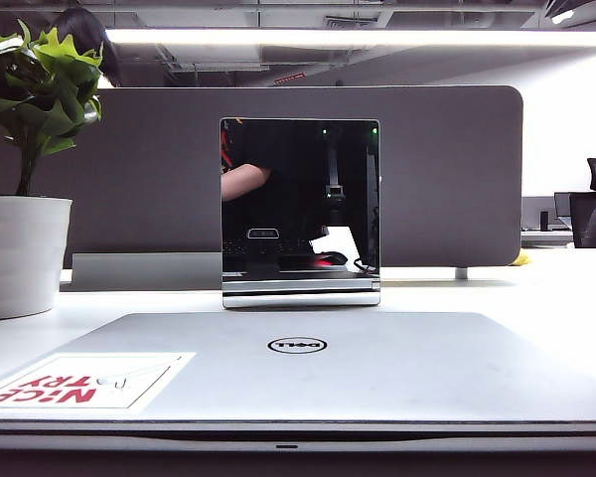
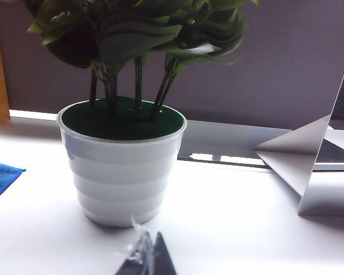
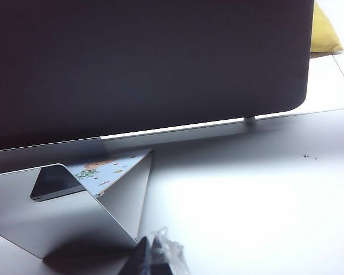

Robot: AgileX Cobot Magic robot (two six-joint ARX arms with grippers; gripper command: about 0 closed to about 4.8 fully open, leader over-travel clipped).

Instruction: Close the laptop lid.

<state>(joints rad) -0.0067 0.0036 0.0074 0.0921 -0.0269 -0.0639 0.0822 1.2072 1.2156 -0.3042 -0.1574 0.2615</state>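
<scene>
Both tools (image 2: 146, 258) (image 3: 149, 258) hover apart from laptop lid (image 1: 377, 368).

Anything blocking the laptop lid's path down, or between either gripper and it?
Nothing visible. The laptop lid already lies flat on its base, with only a thin seam at the front edge. The left gripper faces the white plant pot and the right gripper a silver folded stand. Neither wrist view shows the lid.
</scene>
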